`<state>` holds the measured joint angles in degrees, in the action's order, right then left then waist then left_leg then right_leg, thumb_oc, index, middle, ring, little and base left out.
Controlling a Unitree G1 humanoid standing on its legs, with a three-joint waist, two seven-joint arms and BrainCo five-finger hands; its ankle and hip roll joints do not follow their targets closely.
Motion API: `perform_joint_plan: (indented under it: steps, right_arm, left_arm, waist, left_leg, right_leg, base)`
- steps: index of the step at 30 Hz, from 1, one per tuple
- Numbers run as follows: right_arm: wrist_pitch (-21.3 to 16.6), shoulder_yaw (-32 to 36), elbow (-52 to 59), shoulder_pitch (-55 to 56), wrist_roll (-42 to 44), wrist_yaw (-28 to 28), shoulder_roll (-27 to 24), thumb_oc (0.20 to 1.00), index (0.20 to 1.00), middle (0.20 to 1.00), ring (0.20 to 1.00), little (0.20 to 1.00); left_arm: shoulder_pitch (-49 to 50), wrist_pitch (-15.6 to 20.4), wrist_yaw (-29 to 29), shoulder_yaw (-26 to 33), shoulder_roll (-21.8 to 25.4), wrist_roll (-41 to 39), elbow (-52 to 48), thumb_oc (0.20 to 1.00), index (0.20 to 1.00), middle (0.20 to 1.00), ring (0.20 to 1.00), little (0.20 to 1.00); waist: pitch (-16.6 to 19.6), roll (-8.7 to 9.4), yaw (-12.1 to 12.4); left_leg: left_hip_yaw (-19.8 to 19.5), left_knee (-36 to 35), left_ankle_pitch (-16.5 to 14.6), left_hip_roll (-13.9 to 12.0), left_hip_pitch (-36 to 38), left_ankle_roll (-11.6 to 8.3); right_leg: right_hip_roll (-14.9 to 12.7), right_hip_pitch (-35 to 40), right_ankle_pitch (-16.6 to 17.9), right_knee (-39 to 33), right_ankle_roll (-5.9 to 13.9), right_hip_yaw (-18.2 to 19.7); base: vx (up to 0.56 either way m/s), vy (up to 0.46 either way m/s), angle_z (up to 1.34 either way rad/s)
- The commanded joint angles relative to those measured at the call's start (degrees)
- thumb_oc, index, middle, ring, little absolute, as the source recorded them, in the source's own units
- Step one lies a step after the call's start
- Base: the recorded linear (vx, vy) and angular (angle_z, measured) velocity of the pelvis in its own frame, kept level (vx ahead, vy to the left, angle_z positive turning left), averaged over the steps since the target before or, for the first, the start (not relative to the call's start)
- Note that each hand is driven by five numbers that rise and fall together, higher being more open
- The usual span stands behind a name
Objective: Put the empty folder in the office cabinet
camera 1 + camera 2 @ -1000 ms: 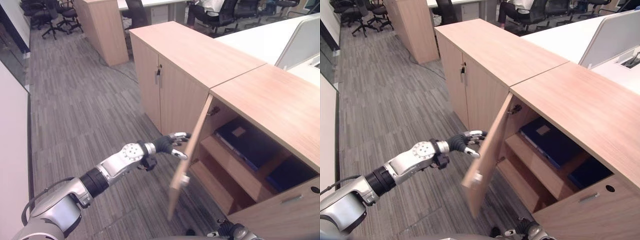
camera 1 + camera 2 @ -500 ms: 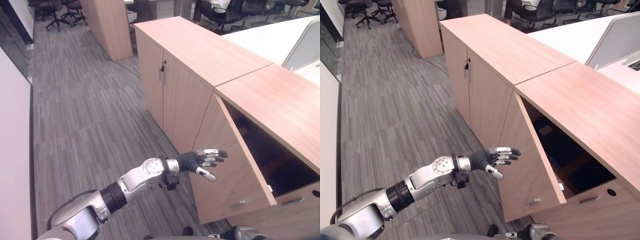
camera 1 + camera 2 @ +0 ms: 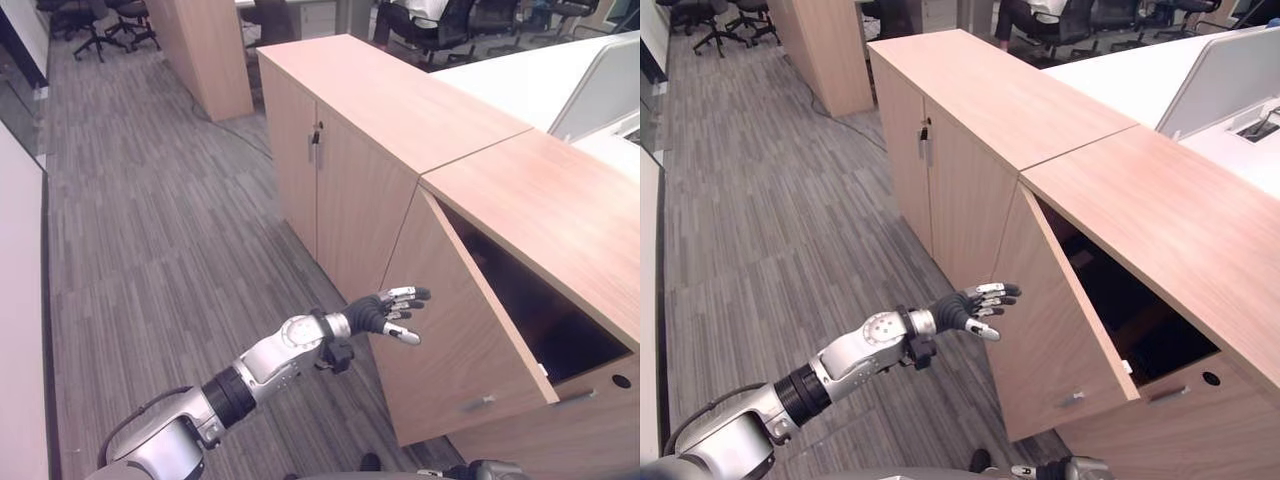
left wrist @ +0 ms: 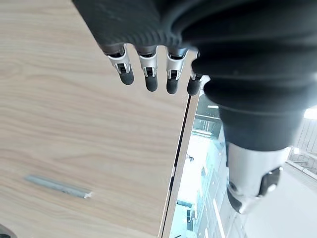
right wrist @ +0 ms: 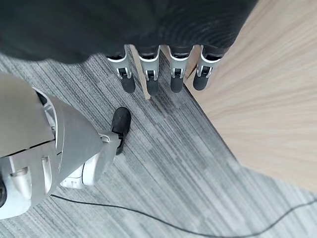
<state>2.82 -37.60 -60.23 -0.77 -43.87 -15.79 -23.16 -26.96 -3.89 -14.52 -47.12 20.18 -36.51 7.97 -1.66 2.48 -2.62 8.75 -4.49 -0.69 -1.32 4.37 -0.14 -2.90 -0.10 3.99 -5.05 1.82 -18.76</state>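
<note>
Door-closing is the step in hand, as far as these views let me judge — the light wooden door (image 3: 455,330) of the low light-wood office cabinet (image 3: 545,215) stands partly ajar, hinged at its left edge, with a dark wedge of interior showing above its top edge. The left hand (image 3: 392,308) is held out at the door's outer face, fingers (image 4: 148,74) straight and spread, thumb apart, holding nothing; the left wrist view shows the fingertips close to the wood grain, above the slim silver bar handle (image 4: 58,186), though whether they touch I cannot tell. The right hand (image 5: 163,74) hangs low by the cabinet's lower front corner over the grey striped carpet floor (image 3: 160,230), fingers straight and empty. The folder is in neither hand; the dark interior hides whether it lies on a shelf, so I can only suppose it is already inside. The next move calls for a flat push on the door, near its free edge, until it sits flush with the neighbouring closed doors (image 3: 335,190)
</note>
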Motion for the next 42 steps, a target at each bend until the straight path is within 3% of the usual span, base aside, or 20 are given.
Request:
perform_joint_plan:
  steps: [1, 10, 15, 26, 30, 32, 36, 38, 40, 42]
  right_arm:
    - [-2.8, -11.4, -2.6, 20.4, -3.9, -8.9, 0.7, 1.0, 1.0, 1.0, 1.0, 1.0]
    - [-1.6, -10.8, -2.9, 20.4, -3.3, -7.6, 0.7, 1.0, 1.0, 1.0, 1.0, 1.0]
    - [-0.7, -10.9, -3.9, 20.1, -2.9, -5.8, 1.6, 1.0, 1.0, 1.0, 1.0, 1.0]
    - [-0.3, -10.9, -4.3, 18.6, -1.2, -2.7, 3.1, 1.0, 1.0, 1.0, 1.0, 1.0]
    - [0.4, -10.9, -4.5, 16.6, 0.1, -1.0, 3.5, 1.0, 1.0, 1.0, 1.0, 1.0]
    - [0.7, -10.4, -3.9, 14.9, 1.0, -0.1, 2.8, 1.0, 1.0, 1.0, 1.0, 1.0]
    - [0.3, -9.4, -3.1, 14.2, 1.6, 0.8, 1.6, 1.0, 1.0, 1.0, 1.0, 1.0]
    - [1.9, -5.0, -6.0, 12.7, 6.3, 4.3, 4.4, 1.0, 1.0, 1.0, 1.0, 1.0]
    - [1.2, -4.7, -5.7, 9.5, 6.6, 5.7, 4.8, 1.0, 1.0, 1.0, 1.0, 1.0]
    - [2.2, -0.2, -7.4, 5.7, 12.3, 7.5, 6.2, 1.0, 1.0, 1.0, 1.0, 1.0]
  left_arm:
    - [-3.7, 2.1, 0.3, 4.9, -2.9, 2.9, 1.3, 1.0, 1.0, 1.0, 1.0, 1.0]
    - [-8.3, 1.5, 1.0, 2.5, -7.0, 10.7, 9.9, 1.0, 1.0, 1.0, 1.0, 1.0]
    - [-10.3, 1.9, 2.3, 2.3, -7.9, 16.5, 14.1, 1.0, 1.0, 1.0, 1.0, 1.0]
    - [-8.7, 2.6, 4.6, 5.1, -6.8, 15.2, 16.3, 1.0, 1.0, 1.0, 1.0, 1.0]
    - [-5.1, 2.5, 5.2, 7.1, -6.6, 6.1, 17.2, 1.0, 1.0, 1.0, 1.0, 1.0]
    - [-1.5, 3.0, 5.4, 7.8, -4.9, 0.6, 16.0, 1.0, 1.0, 1.0, 1.0, 1.0]
    - [3.5, 2.7, 4.0, 8.2, -3.2, -4.5, 16.1, 1.0, 1.0, 1.0, 1.0, 1.0]
    - [8.7, 2.4, 3.8, 10.0, -2.2, -5.1, 15.7, 1.0, 1.0, 1.0, 1.0, 1.0]
    - [14.0, 1.8, 2.2, 11.9, -0.2, -5.2, 17.9, 1.0, 1.0, 1.0, 1.0, 1.0]
    - [20.3, 1.8, 2.3, 14.7, -0.7, -5.2, 20.5, 1.0, 1.0, 1.0, 1.0, 1.0]
  waist:
    - [-1.3, 2.53, -1.9]
    - [-1.2, 2.9, -3.8]
    - [-0.8, 2.93, -5.1]
    - [-0.3, 3.66, -6.6]
    - [-1.1, 5.12, -6.5]
    - [-2.7, 6.04, -4.5]
    - [-3.3, 5.42, -3.5]
    - [-2.6, 4.05, -4.3]
    - [-1.7, 2.95, -4.4]
    - [-1.5, 1.33, -4.0]
  left_leg:
    - [-0.1, -0.5, -1.6, -0.7, -2.4, -1.91]
    - [2.0, -0.5, -1.7, -1.9, -1.9, -2.1]
    - [5.3, -0.5, -2.3, -3.0, -0.4, -2.23]
    - [10.1, -0.2, -2.1, -5.5, 2.2, -3.03]
    - [10.5, 7.7, -4.8, -7.1, 0.1, -2.62]
    - [3.8, 15.0, -7.2, -5.5, -4.1, -1.22]
    - [-5.0, 16.6, -10.6, 1.0, -6.4, 0.29]
    - [-5.9, 12.8, -9.9, 2.6, -5.2, 1.2]
    - [-5.7, 7.3, -7.9, 3.6, -3.3, 1.64]
    - [-5.3, 2.0, -5.4, 4.7, -1.2, 1.96]
  right_leg:
    - [-2.2, 3.5, -5.6, 0.0, 4.67, 1.1]
    - [-1.2, 2.4, -5.4, 0.0, 4.61, 3.1]
    - [-0.2, 1.9, -5.1, 0.0, 4.77, 5.7]
    - [2.4, 1.6, -5.3, 0.0, 4.32, 9.5]
    - [3.7, 1.7, -4.9, 0.0, 3.53, 12.4]
    - [4.2, 1.7, -4.4, 0.0, 2.89, 14.7]
    - [4.4, 1.2, -3.6, 0.0, 3.1, 15.8]
    - [4.5, 0.4, -2.8, 0.0, 3.38, 16.5]
    - [3.9, -0.4, -2.2, 0.0, 3.92, 16.4]
    - [2.8, -0.9, -1.8, 0.0, 4.42, 16.4]
  base:
    - [-0.01, -0.028, -0.03]
    - [-0.01, -0.036, -0.12]
    - [0.0, -0.037, -0.34]
    - [0.0, -0.058, -0.28]
    - [-0.05, -0.095, -0.56]
    - [-0.12, -0.045, -0.48]
    - [-0.05, 0.063, -0.61]
    - [-0.07, 0.202, -0.63]
    - [-0.06, 0.245, -0.61]
    - [-0.03, 0.185, -0.38]
